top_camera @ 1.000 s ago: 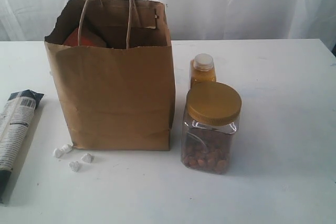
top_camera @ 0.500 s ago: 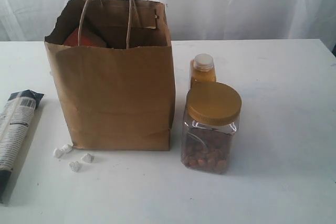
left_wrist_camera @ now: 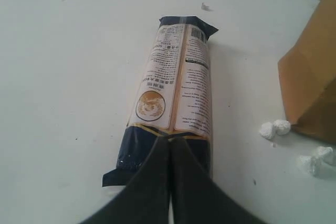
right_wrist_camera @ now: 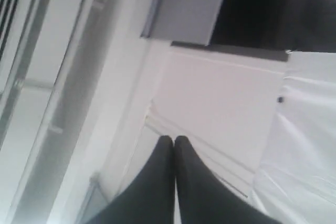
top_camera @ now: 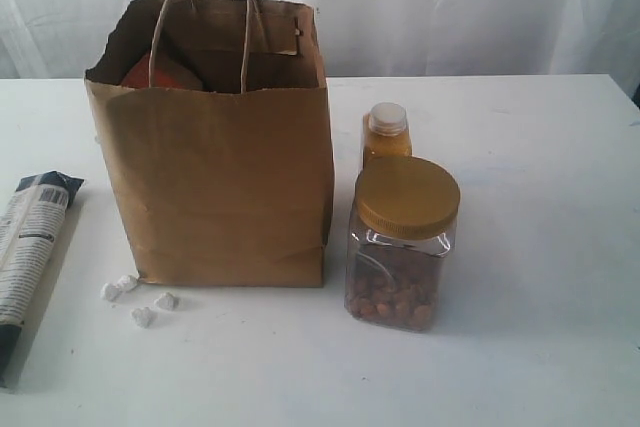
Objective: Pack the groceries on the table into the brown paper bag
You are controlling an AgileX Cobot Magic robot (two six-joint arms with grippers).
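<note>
The brown paper bag stands open on the table, with the brown pouch's red label showing inside. Right of it stand the orange bottle and the gold-lidded nut jar. The long blue-white package lies at the left edge, white lumps near the bag's corner. In the left wrist view my left gripper hovers shut over the long package, holding nothing; lumps and the bag's corner lie beside. My right gripper is shut, facing away from the table. The can and packet are hidden.
White curtain hangs behind the table. The right wrist view shows only pale walls and a dark opening. Neither arm appears in the exterior view.
</note>
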